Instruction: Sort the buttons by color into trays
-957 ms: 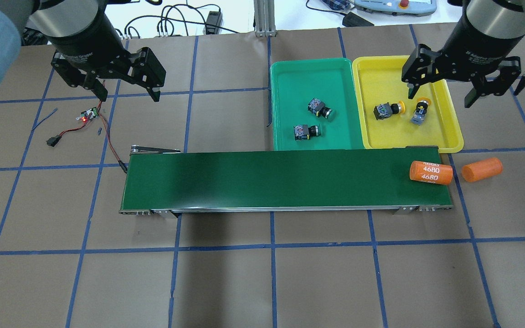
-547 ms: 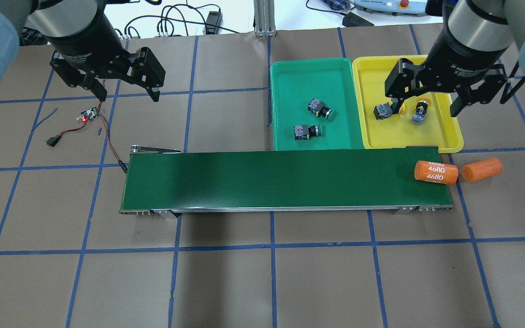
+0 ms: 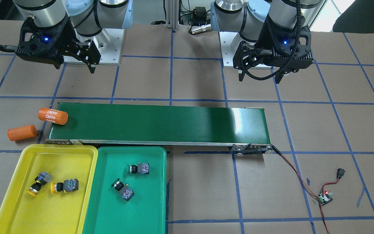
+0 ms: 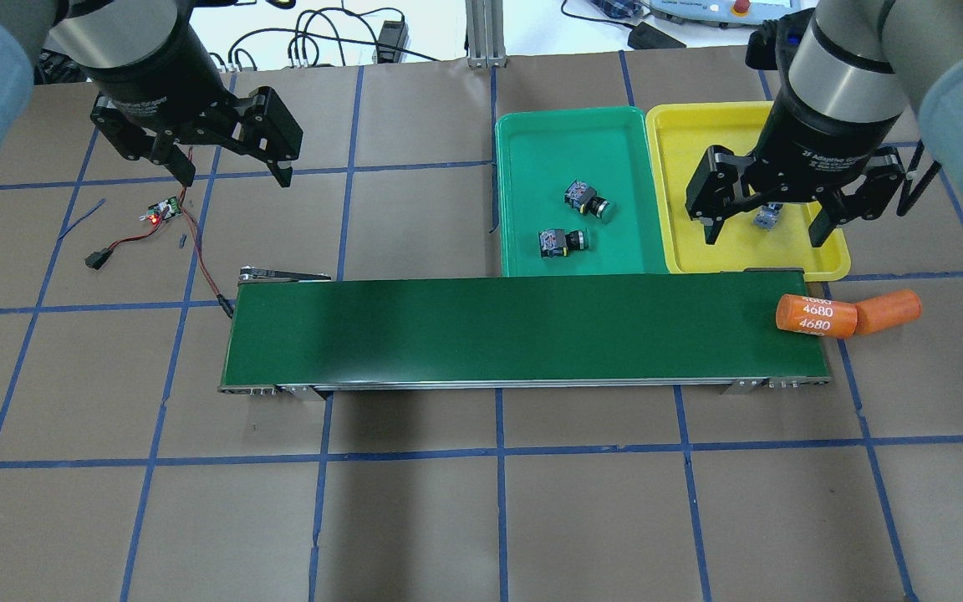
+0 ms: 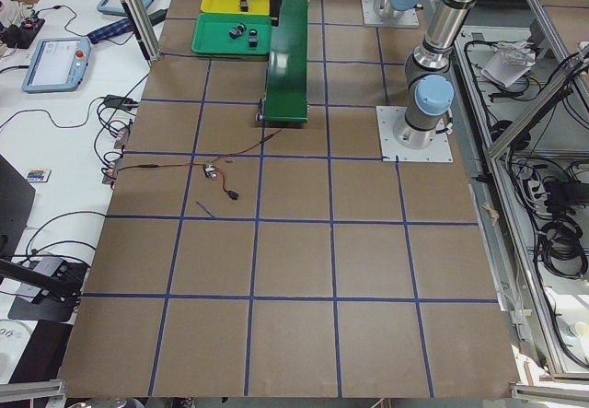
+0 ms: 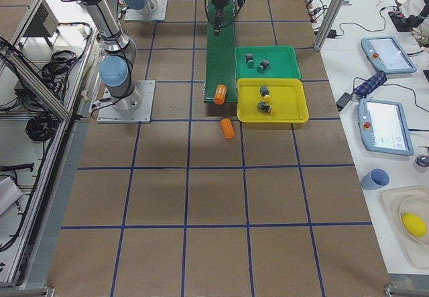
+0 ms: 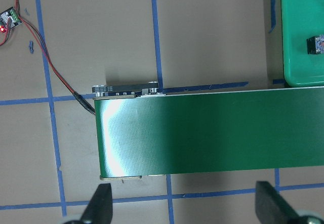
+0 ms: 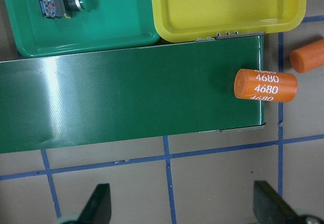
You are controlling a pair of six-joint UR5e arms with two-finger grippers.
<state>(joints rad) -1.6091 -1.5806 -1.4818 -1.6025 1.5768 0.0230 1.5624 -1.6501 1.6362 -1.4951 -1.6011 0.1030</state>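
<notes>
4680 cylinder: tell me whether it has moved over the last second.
Yes. In the overhead view the 4680 cylinder has shifted right along the belt, now overhanging its right end, closer to the plain cylinder.

The printed orange cylinder point(image 4: 816, 316) overhangs the conveyor belt point(image 4: 523, 330) end; plain cylinder point(image 4: 887, 311) just beside.

The overhead and front views face the conveyor belt point(image 4: 523, 330) from opposite long sides, far above. Both wrist views look closely down on its ends.

Overhead, 2 trays point(image 4: 532, 142) lie at 1 o'clock of the belt point(image 4: 490, 330) — 2 buttons point(image 4: 563, 242) in each; 2 cylinders point(image 4: 816, 316) at its 3 o'clock end.
</notes>
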